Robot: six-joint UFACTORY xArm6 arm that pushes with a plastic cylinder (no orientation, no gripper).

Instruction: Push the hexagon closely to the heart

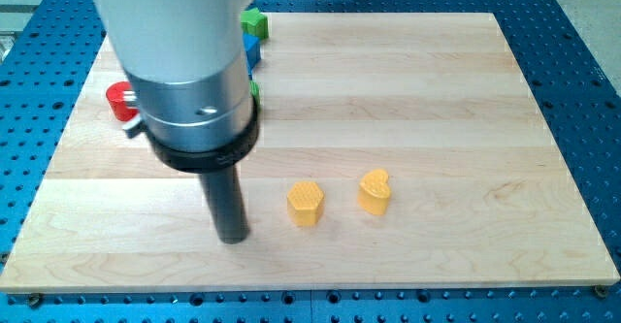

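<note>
Tip (pixel 234 237) sitting just left of yellow hexagon (pixel 306 204), heart (pixel 375 192) near on right. Tool: plain rod, gripping nothing. You're lining up; push rightward next.

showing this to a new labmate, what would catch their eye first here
The big grey arm fills the view's upper left, its dark rod coming down to my tip on the wooden board. Just to the view's right of the tip sit the yellow hexagon and the yellow heart, near each other with a small gap between them. Behind the arm, a red block and bits of green and blue blocks peek out.
</note>
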